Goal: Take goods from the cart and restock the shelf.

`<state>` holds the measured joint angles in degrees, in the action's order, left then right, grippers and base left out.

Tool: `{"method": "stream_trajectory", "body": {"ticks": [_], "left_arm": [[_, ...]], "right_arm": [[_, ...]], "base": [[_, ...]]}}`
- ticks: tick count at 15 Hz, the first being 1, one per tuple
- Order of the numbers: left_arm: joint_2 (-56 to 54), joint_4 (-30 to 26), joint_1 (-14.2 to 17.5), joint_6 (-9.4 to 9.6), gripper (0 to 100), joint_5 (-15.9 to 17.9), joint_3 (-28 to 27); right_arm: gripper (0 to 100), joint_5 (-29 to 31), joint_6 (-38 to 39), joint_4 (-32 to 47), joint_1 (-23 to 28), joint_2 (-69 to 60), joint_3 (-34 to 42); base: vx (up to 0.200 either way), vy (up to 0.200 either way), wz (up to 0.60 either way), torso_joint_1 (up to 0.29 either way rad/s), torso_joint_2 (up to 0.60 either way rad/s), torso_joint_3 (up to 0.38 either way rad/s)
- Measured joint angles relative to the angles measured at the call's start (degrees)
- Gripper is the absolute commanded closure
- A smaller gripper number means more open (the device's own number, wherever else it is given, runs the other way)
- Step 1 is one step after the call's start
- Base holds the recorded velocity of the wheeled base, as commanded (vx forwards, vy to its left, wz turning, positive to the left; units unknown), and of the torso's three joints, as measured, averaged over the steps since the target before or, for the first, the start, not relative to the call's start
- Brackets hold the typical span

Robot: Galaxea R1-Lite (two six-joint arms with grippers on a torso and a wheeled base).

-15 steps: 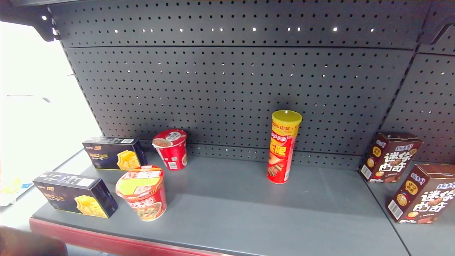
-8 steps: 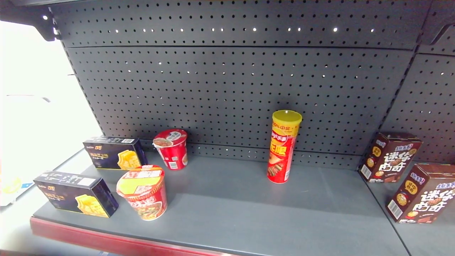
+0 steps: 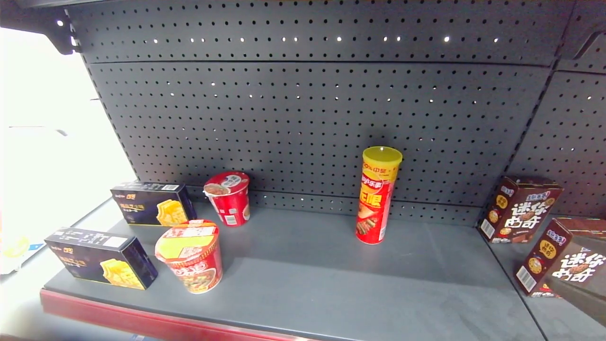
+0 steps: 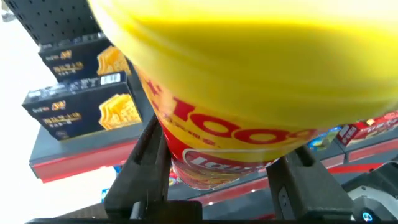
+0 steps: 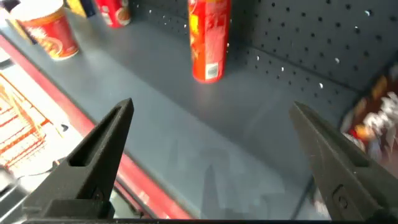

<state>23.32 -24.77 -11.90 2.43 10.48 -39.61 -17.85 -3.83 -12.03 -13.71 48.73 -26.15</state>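
Observation:
My left gripper [image 4: 224, 180] is shut on a red chip can with a yellow lid [image 4: 249, 81], held in front of the shelf's left end. My right gripper [image 5: 214, 168] stands open with nothing between its fingers, over the grey shelf board [image 5: 186, 130]. It faces an upright can of the same kind [image 5: 208, 37]. In the head view that can [image 3: 377, 196] stands at the middle back of the shelf [image 3: 331, 279]. A dark part of my right arm [image 3: 584, 286] covers the lower corner of the front brown box [image 3: 561, 255].
Two dark blue boxes [image 3: 102, 258] [image 3: 154, 204] and two red noodle cups [image 3: 191, 255] [image 3: 228, 198] fill the shelf's left part. A second brown box [image 3: 518, 210] stands at the right. The perforated back wall [image 3: 303, 118] closes the rear. A red strip [image 3: 142, 322] edges the front.
A dark shape at the head view's lower left has gone out of the picture. My right arm has come up at the lower right, in front of the front brown box.

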Motion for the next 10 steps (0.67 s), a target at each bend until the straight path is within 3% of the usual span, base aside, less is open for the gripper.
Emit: {"method": "stream_trajectory", "body": {"ticks": [5, 7, 10], "left_arm": [[-0.56, 0.00, -0.11, -2.85, 100, -0.06, 1.99], [-1.13, -0.02, -0.06, -2.97, 100, -0.11, 1.74], [-1.88, -0.10, -0.06, -3.02, 100, -0.06, 1.96]], "right_arm": [[0, -0.54, 0.39, -17.23, -0.30, 17.01, -0.94], [0, -3.96, 0.33, -24.42, -0.17, 24.04, -1.82], [0, -9.61, 0.20, -27.34, 0.07, 32.80, -5.66]], "base": [[0.000, 0.000, 0.00, 0.000, 0.00, 0.000], [0.000, 0.000, 0.00, 0.000, 0.00, 0.000], [0.000, 0.000, 0.00, 0.000, 0.00, 0.000]]}}
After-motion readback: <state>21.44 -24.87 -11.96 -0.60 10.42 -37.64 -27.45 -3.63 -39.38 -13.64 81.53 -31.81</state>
